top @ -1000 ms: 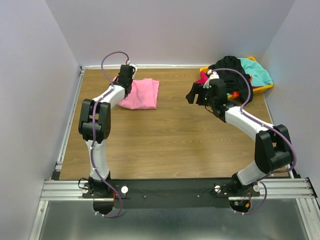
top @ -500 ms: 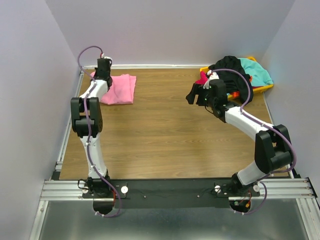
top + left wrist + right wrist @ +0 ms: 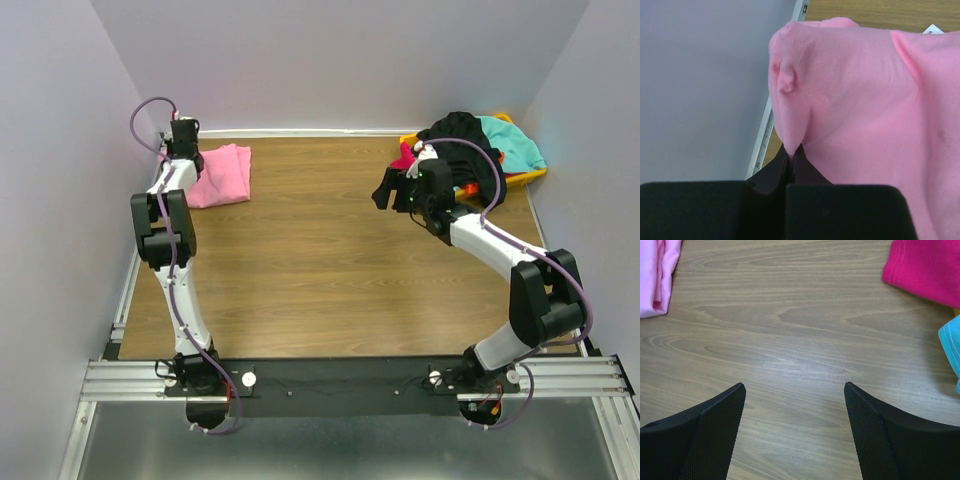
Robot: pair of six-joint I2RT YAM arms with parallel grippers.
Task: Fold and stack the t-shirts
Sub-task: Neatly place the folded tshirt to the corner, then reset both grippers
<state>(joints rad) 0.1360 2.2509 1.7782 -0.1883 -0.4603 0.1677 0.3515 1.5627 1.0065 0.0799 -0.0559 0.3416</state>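
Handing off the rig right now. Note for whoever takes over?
The left gripper is shut on an edge of the pink shirt, at the far-left corner of the table.
The right gripper is open and empty, over bare wood near the bin.
Done: the pink shirt looks folded.
Left: the black shirt, teal shirt and magenta shirt, heaped at the bin, need folding and stacking.

- Lit softly and evenly from above, matte on the wooden table (image 3: pixel 330 270).
- Only faint, soft-edged shadows under the arms (image 3: pixel 186 300).
- Sharp throughout the overhead view, walls (image 3: pixel 60 220) splayed outward toward the edges.
- Crisp on the pink t-shirt (image 3: pixel 865 100), down to the knit; black and blurred at the near edge.
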